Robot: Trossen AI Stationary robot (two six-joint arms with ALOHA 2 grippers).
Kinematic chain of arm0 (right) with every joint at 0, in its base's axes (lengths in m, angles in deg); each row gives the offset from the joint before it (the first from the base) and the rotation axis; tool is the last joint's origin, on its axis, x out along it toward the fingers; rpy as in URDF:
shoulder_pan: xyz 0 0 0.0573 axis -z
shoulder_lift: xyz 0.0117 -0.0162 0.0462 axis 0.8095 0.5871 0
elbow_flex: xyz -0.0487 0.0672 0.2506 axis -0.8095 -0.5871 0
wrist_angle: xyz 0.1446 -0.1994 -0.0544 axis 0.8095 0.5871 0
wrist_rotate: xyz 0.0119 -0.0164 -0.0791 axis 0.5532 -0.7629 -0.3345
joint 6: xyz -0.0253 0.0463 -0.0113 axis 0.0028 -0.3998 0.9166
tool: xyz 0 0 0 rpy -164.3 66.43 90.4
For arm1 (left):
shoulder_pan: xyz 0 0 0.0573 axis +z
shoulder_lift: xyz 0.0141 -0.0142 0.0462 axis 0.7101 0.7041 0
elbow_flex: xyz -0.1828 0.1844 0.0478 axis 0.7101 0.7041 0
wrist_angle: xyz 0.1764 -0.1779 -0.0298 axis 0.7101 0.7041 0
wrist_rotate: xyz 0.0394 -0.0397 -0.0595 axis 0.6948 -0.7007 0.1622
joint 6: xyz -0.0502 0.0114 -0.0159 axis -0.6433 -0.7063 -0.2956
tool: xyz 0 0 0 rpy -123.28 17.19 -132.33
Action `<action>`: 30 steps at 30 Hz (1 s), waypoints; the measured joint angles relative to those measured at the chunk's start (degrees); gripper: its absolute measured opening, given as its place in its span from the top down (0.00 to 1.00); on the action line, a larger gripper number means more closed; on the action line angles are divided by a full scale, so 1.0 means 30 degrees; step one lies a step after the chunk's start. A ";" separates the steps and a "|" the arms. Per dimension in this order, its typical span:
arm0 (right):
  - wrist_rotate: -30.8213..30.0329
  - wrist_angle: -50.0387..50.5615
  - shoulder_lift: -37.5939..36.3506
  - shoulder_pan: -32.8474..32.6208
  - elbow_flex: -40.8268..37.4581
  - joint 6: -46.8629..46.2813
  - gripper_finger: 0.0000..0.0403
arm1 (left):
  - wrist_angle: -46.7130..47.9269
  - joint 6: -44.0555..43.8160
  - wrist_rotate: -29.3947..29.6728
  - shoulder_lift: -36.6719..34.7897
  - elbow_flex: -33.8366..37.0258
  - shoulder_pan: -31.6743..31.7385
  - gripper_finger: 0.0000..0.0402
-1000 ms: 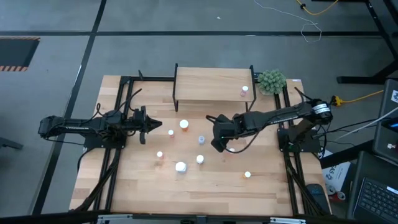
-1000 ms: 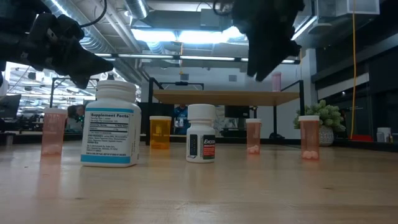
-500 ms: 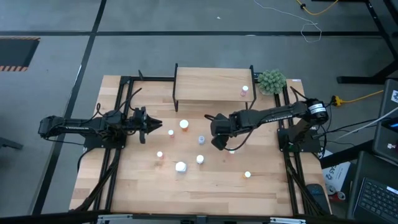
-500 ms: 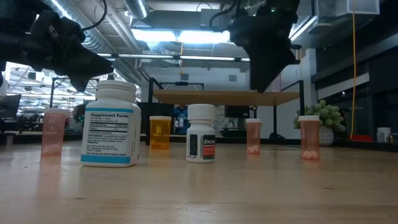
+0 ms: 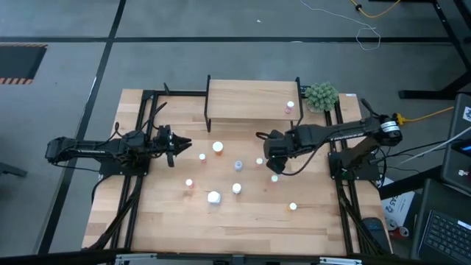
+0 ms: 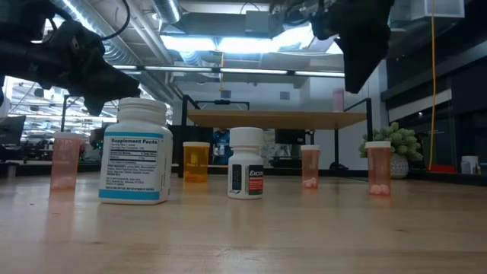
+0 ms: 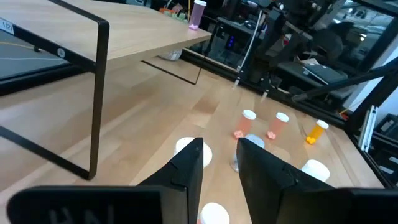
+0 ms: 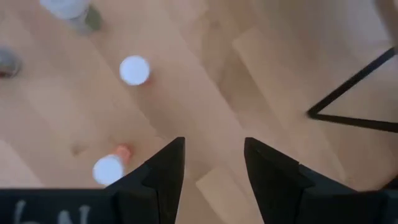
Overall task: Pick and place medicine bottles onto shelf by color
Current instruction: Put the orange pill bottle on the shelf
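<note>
I count the medicine bottles scattered across the middle of the worktop (image 5: 147, 221), all standing upright: from above I mostly see white caps, while the low view gives me bodies, a big white bottle (image 6: 135, 151) with a printed facts label, a smaller white bottle (image 6: 246, 163), an amber bottle (image 6: 195, 161) behind them, and three pale pink bottles, one far left (image 6: 65, 160) and two to the right (image 6: 308, 167) (image 6: 378, 167); the rightmost looks to have pills settled at its bottom, though I can't be sure through the tinted wall. One pink bottle (image 5: 289, 107) already stands on the shelf (image 5: 250, 99), near its right end; the low view shows it (image 6: 338, 100) on top of the board, and the left wrist view catches it (image 7: 198, 14) at the shelf's far corner. A green plant (image 5: 321, 96) sits on the worktop just beside the shelf's right end. My right claw (image 5: 274, 156) hangs above the worktop right of centre, over the scattered bottles, fingers (image 8: 166, 165) apart with nothing between them; its wrist view looks straight down on two white caps (image 8: 134, 70). My left claw (image 5: 179, 144) hovers at the left, pointing toward the bottles, fingers (image 7: 190, 163) a little apart and empty. The surface is light wood on a black frame, with grey floor around it; the low view shows a room with ceiling lights and ducts.
</note>
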 joint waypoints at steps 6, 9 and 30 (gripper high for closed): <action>-0.0204 -0.4168 -0.0494 -0.1257 -0.2931 -0.0791 0.58 | 0.0058 -0.0003 0.0000 -0.0001 0.0000 0.0000 0.77; 0.0293 -0.7171 -0.0514 -0.1233 -0.3836 -0.0756 0.58 | 0.0066 0.0033 0.0007 0.0000 0.0000 0.0000 0.77; 0.0609 -1.0670 0.2640 0.0602 -0.3975 -0.4266 0.58 | 0.0423 0.0130 0.0007 -0.0004 0.0000 0.0000 0.77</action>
